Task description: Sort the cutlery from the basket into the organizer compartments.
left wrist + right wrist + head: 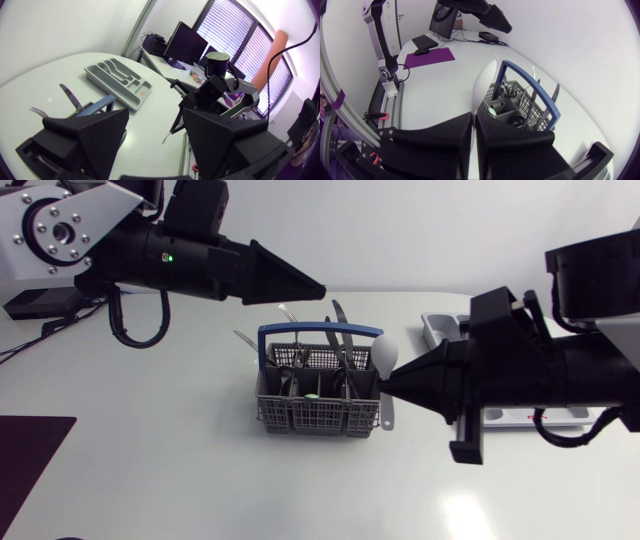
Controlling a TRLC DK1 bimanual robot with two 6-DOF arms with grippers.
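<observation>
Basket (320, 408) grey matt plastic lattice with smooth blue plastic handle (320, 331); cutlery (340, 315) bright polished metal, one spoon (384, 352) white and matt, plastic by look; organizer (117, 80) smooth grey plastic, dull sheen; table (180, 480) white, smooth, slightly glossy; left gripper (322, 284) and right gripper (383, 385) matt black.

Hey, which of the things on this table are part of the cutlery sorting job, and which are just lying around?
Part of the job:
- basket with the blue handle
- cutlery standing in it
- spoon held by the right gripper
- grey organizer

Just lying about:
- purple mat
- keyboard
</observation>
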